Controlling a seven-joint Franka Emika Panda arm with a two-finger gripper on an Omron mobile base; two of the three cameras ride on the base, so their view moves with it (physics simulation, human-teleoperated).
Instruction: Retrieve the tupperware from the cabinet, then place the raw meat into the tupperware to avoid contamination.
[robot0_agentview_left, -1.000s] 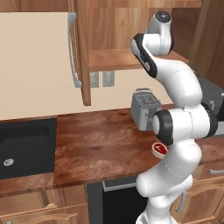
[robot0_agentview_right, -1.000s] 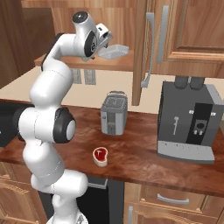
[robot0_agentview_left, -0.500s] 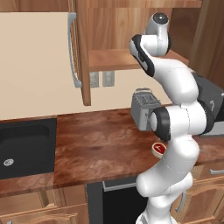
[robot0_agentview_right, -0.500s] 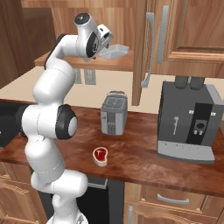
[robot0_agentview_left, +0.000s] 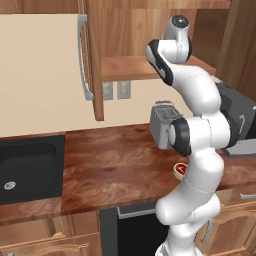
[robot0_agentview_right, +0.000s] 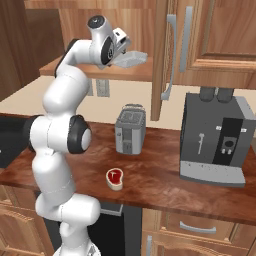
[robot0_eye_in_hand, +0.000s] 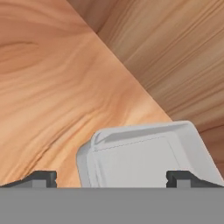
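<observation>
The tupperware (robot0_eye_in_hand: 144, 157), a shallow pale grey container, rests on the wooden shelf (robot0_eye_in_hand: 57, 109) of the cabinet (robot0_agentview_right: 210, 35). My gripper (robot0_eye_in_hand: 111, 177) is open just in front of it. Its near edge lies between my fingertips (robot0_eye_in_hand: 41, 177), closer to the right one. From the right base view the tupperware (robot0_agentview_right: 134, 59) pokes out past my gripper (robot0_agentview_right: 125, 52) at shelf height. The raw meat (robot0_agentview_right: 114, 177), red with a pale rim, lies on the counter (robot0_agentview_right: 160, 175) below, and shows partly behind the arm as raw meat (robot0_agentview_left: 180, 170) in the left base view.
A silver toaster (robot0_agentview_right: 131, 131) stands behind the meat. A black coffee machine (robot0_agentview_right: 217, 140) sits to its right. The open cabinet door (robot0_agentview_left: 92, 60) with its bar handle hangs left of the arm. A dark sink (robot0_agentview_left: 25, 167) is set in the counter at far left.
The hand has shifted only a touch at the shelf. The jaws stay wide and the tupperware has not moved.
</observation>
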